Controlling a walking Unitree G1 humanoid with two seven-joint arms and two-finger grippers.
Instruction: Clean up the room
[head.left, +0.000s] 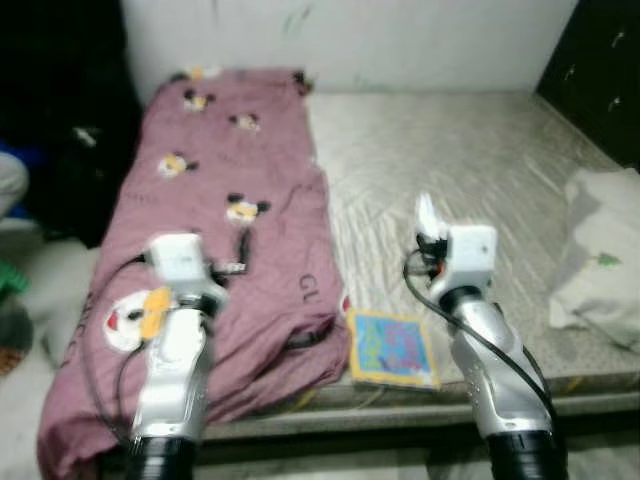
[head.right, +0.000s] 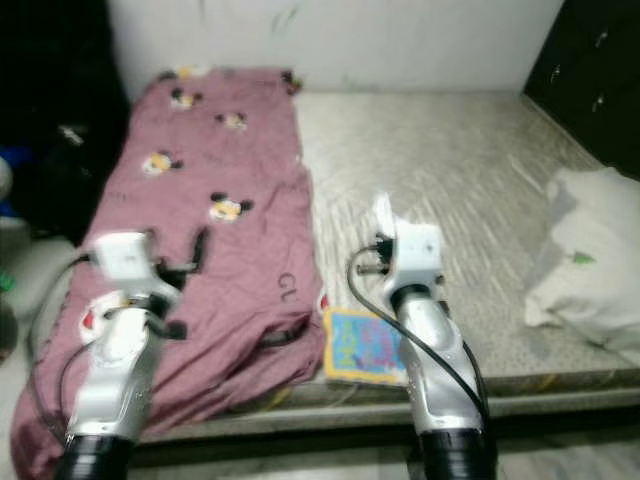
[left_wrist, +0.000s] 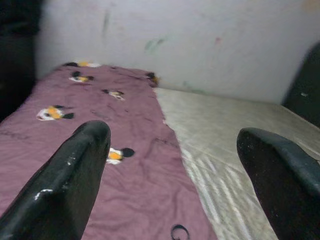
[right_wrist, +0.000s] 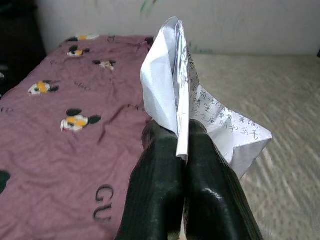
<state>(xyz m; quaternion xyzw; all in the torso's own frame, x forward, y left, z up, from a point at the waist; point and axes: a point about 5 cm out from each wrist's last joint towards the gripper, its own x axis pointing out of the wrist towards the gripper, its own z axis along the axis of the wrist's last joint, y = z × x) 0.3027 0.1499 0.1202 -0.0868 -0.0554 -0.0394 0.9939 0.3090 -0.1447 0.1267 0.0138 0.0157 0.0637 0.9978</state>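
My right gripper (right_wrist: 182, 145) is shut on a crumpled white sheet of paper (right_wrist: 170, 85) with printed writing, held up over the grey mattress (head.left: 460, 150) near its front edge. In the left eye view the paper (head.left: 426, 212) sticks up above the right wrist. My left gripper (left_wrist: 175, 165) is open with nothing between its fingers (left_wrist: 75, 170). It hovers over a maroon blanket (head.left: 230, 150) printed with cartoon mice, which covers the mattress's left side. A colourful square booklet (head.left: 392, 348) lies flat on the mattress at the front edge, between my two arms.
A white pillow or bundle of cloth (head.left: 605, 255) lies at the mattress's right edge. A white wall (head.left: 350, 40) runs behind the bed. A dark cabinet (head.left: 600, 60) stands at the back right, and dark clutter (head.left: 60, 120) fills the left side.
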